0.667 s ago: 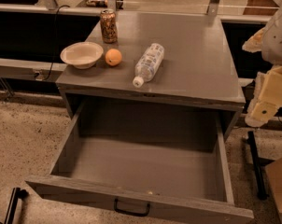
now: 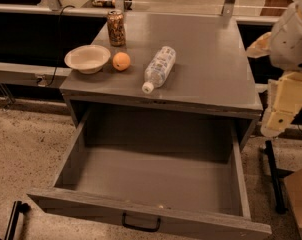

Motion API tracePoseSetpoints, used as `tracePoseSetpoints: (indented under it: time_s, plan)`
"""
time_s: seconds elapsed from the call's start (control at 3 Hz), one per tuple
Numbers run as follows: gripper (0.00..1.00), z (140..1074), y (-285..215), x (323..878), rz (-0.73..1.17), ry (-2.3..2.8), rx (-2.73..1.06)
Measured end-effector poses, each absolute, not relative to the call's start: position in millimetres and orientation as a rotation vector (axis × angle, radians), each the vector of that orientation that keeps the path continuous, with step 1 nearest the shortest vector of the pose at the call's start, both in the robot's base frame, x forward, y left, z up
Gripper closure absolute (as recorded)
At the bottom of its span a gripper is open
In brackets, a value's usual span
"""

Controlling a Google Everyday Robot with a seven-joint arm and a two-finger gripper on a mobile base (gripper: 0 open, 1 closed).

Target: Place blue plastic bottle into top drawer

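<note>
The blue plastic bottle point(image 2: 159, 68) lies on its side on the grey cabinet top point(image 2: 211, 59), white cap pointing toward the front edge. The top drawer point(image 2: 146, 211) is pulled wide open below it, with a small black handle point(image 2: 140, 224) on its front panel, and nothing shows inside. My gripper point(image 2: 280, 109) hangs at the right edge of the view, beside the cabinet's right front corner, apart from the bottle and holding nothing that I can see.
A white bowl point(image 2: 87, 58), an orange point(image 2: 121, 61) and a brown patterned can point(image 2: 116, 27) stand on the left part of the cabinet top. A black stand leg point(image 2: 272, 176) is on the floor at the right, and a cardboard box corner point(image 2: 298, 199) at the lower right.
</note>
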State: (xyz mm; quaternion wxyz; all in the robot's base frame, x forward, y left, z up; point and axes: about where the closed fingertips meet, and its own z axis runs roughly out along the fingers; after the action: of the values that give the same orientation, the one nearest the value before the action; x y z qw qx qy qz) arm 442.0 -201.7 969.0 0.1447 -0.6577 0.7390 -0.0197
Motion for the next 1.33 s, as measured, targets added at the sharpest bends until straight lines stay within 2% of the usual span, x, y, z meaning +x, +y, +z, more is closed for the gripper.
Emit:
tracePoseSetpoints:
  time_s: [0.33, 0.67, 1.33]
  plan:
    - [0.0, 959, -171, 450, 0.026, 1.889, -2.113]
    - [0.0, 959, -170, 453, -0.001, 1.799, -2.18]
    - [0.0, 935, -136, 485, -0.186, 1.555, -2.478]
